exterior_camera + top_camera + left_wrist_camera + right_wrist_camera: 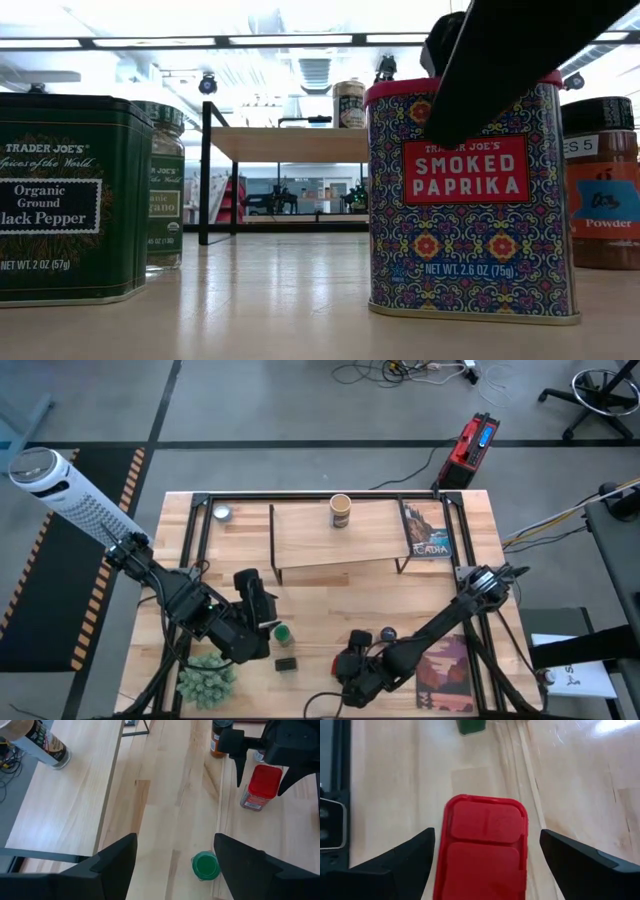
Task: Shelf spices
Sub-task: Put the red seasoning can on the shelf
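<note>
With its fingers spread wide, the right gripper hangs straddling the red square tin, the dark square tin and dark-lidded brown jar close by, while the left gripper, open and empty, hovers over the green-lidded jar; one tan cylinder stands on the shelf.

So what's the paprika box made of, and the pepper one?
The paprika tin looks like thin painted metal: glossy printed pattern, crimped bottom edge. Its red lid looks like plastic, smooth with a hinge line. The black pepper tin also seems painted metal, dark green with a slight shine and rolled rims.
</note>
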Robot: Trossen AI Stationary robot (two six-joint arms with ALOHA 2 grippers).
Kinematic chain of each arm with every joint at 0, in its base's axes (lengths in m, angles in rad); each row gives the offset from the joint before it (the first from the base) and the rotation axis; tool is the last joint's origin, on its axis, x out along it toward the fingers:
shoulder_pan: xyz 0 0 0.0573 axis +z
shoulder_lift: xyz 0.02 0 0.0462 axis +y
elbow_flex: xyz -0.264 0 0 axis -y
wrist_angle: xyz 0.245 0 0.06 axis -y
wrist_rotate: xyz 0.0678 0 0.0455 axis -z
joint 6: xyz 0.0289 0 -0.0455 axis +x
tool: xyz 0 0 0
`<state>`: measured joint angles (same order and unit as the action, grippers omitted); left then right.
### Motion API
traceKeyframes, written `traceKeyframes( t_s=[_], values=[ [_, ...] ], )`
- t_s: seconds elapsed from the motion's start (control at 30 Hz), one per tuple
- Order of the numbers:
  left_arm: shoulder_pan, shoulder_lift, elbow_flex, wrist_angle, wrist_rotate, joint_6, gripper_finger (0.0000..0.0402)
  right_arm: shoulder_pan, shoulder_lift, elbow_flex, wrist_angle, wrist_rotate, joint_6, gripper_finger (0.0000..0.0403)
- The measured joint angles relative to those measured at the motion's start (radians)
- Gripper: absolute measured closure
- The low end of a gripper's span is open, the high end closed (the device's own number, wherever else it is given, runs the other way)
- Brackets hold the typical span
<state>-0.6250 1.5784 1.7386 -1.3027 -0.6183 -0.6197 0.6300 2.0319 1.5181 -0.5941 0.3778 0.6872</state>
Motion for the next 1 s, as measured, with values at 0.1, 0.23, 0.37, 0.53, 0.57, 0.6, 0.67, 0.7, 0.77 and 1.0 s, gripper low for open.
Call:
traceKeyframes(
  t_s=[0.1, 0.23, 0.37, 0.53, 0.57, 0.6, 0.67, 0.7, 0.77, 1.0],
  values=[
    [0.000, 0.000, 0.000, 0.000, 0.000, -0.001, 0.0144, -0.012, 0.002, 0.000, 0.004, -0.038, -0.004, 0.0079],
    [0.000, 0.000, 0.000, -0.002, 0.001, -0.001, 0.0144, -0.031, 0.008, 0.000, 0.006, -0.089, -0.006, 0.0092],
    [0.000, 0.000, 0.000, -0.002, 0.001, -0.001, 0.0148, -0.050, 0.018, 0.000, 0.008, -0.134, -0.007, 0.0110],
    [0.000, 0.000, 0.000, -0.003, 0.006, -0.003, 0.0149, -0.068, 0.033, 0.000, 0.009, -0.183, -0.009, 0.0137],
    [0.000, 0.000, 0.000, -0.003, 0.007, -0.003, 0.0148, -0.071, 0.036, 0.000, 0.008, -0.186, -0.009, 0.0143],
    [0.000, 0.000, 0.000, -0.003, 0.007, -0.004, 0.0148, -0.073, 0.039, 0.000, 0.008, -0.191, -0.009, 0.0150],
    [0.000, 0.000, 0.000, -0.003, 0.007, -0.006, 0.0146, -0.075, 0.041, 0.000, 0.008, -0.198, -0.011, 0.0164],
    [0.000, 0.000, 0.000, -0.003, 0.007, -0.007, 0.0145, -0.075, 0.041, 0.000, 0.008, -0.199, -0.011, 0.0172],
    [0.000, 0.000, 0.000, -0.004, 0.007, -0.007, 0.0145, -0.075, 0.041, 0.000, 0.008, -0.198, -0.020, 0.0188],
    [0.000, 0.000, 0.000, -0.003, 0.008, -0.008, 0.0152, -0.075, 0.038, 0.000, 0.008, -0.198, -0.049, 0.0220]
  ],
)
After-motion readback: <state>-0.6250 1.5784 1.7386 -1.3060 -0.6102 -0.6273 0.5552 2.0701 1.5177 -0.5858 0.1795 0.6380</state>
